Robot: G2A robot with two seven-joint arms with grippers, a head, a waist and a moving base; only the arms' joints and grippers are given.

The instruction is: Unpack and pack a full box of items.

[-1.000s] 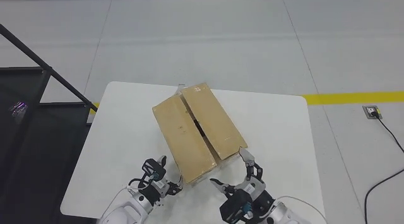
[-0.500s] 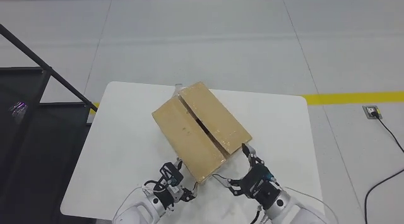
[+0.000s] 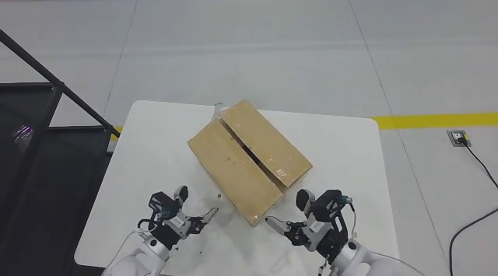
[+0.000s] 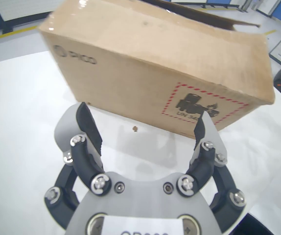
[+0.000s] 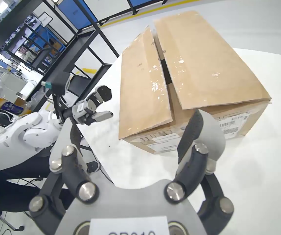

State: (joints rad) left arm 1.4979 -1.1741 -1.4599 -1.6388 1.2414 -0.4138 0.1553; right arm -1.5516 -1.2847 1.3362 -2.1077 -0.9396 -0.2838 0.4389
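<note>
The left gripper [image 4: 143, 111] hangs wide open and holds nothing, its fingers spread just short of the cardboard box [image 4: 155, 57]. The right gripper [image 5: 133, 118] is likewise spread wide and empty, near the box's near end. In the top view the box [image 3: 249, 159] lies at a slant in the middle of the white table [image 3: 156, 144], with the left gripper [image 3: 206, 215] and the right gripper [image 3: 284, 212] on either side of its near corner, neither touching it. The left wrist view adds the box's long side wall, which bears a red dashed hazard label. The right wrist view shows the box [image 5: 192, 62] from its end face, which carries white barcode labels. This view also shows the left gripper [image 5: 99, 114] beyond the box's corner. The two top flaps are folded down, glossy with clear tape, and a narrow dark slit runs between them. What the box holds cannot be seen.
</note>
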